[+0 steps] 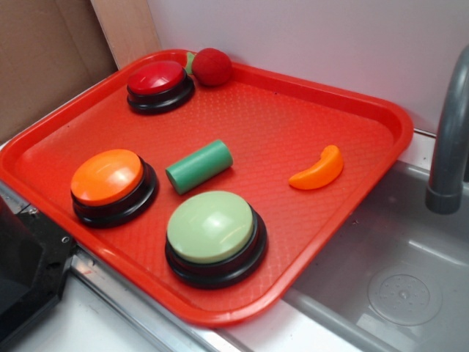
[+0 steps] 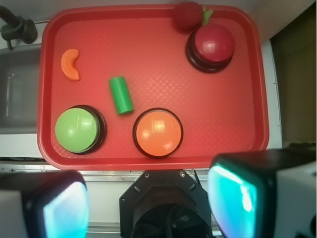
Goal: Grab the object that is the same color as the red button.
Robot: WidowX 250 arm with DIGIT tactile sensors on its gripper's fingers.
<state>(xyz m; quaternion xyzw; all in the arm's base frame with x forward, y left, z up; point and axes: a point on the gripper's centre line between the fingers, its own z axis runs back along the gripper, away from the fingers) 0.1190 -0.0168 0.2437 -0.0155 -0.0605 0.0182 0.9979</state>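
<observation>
The small round red toy fruit (image 1: 212, 67) with a green leafy bit lies in the tray's far corner, touching the red button (image 1: 157, 82), a glossy red dome on a black base. In the wrist view the fruit (image 2: 187, 16) is at the top, just above-left of the red button (image 2: 213, 43). My gripper (image 2: 148, 203) is open and empty. Its two fingers stand wide apart, high above the near edge of the red tray (image 2: 223, 109), far from the fruit. The gripper is out of the exterior view.
On the red tray (image 1: 315, 110) are an orange-domed button (image 1: 108, 180), a pale green-domed button (image 1: 212, 229), a green cylinder (image 1: 199, 166) and an orange crescent (image 1: 319, 170). A grey sink (image 1: 396, 264) and faucet (image 1: 448, 139) lie to the right. The black robot base (image 1: 29, 271) is at the lower left.
</observation>
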